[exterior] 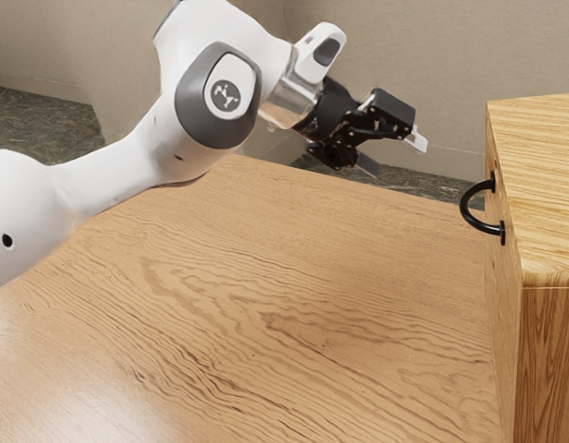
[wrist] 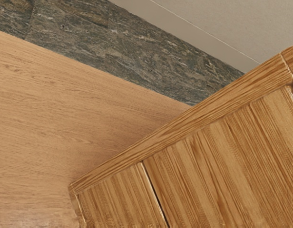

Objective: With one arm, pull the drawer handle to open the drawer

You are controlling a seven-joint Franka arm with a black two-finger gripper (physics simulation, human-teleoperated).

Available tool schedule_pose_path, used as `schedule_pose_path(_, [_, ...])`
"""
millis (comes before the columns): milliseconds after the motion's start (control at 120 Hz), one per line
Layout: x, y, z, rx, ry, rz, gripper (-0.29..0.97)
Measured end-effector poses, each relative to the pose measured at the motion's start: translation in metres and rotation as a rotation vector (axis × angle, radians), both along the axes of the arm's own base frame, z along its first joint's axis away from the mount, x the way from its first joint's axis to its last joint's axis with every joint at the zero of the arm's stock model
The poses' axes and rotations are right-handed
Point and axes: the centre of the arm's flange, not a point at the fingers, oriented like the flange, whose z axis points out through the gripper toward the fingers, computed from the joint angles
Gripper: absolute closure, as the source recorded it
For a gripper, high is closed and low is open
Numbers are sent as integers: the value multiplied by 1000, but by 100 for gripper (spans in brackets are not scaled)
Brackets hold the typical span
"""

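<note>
Item: one Franka arm (exterior: 127,166), white, with a grey joint cap bearing a small white emblem (exterior: 226,95); no letters on it can be read. Black two-finger gripper (exterior: 393,152): fingers spread apart, nothing between them, held in the air above the table (exterior: 266,305). Wooden cabinet (exterior: 543,185): ahead of the gripper, standing on the table's end. Drawer handle (exterior: 464,210): a black curved loop on the cabinet's front face, ahead of the gripper and lower than it, well apart from both fingers, untouched. Exterior view supplies: the arm, the gripper, the handle, the cabinet's top and side. Wrist view supplies: the cabinet (wrist: 232,166) front seen close, a frame rail over grained panels parted by a narrow seam (wrist: 153,194), the panels lying level with the frame; beside the cabinet the table (wrist: 51,118), beyond it dark stone floor (wrist: 113,42) and pale wall (wrist: 222,19).
</note>
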Motion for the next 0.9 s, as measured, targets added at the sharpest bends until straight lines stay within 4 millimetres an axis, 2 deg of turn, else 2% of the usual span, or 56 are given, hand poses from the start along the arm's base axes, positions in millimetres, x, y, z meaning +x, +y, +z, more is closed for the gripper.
schedule_pose_path(75, [-2,-15,-3,-10,0,-14,2])
schedule_pose_path(267, [5,-23,-17,-17,9,-14,2])
schedule_pose_path(417, [-7,-55,-23,-17,6,-49,2])
schedule_pose_path(550, [-13,-60,-20,-18,-9,-45,2])
schedule_pose_path(633, [-24,-65,-21,-19,-12,-45,2])
schedule_pose_path(900, [-35,-64,-14,-21,-39,-31,2])
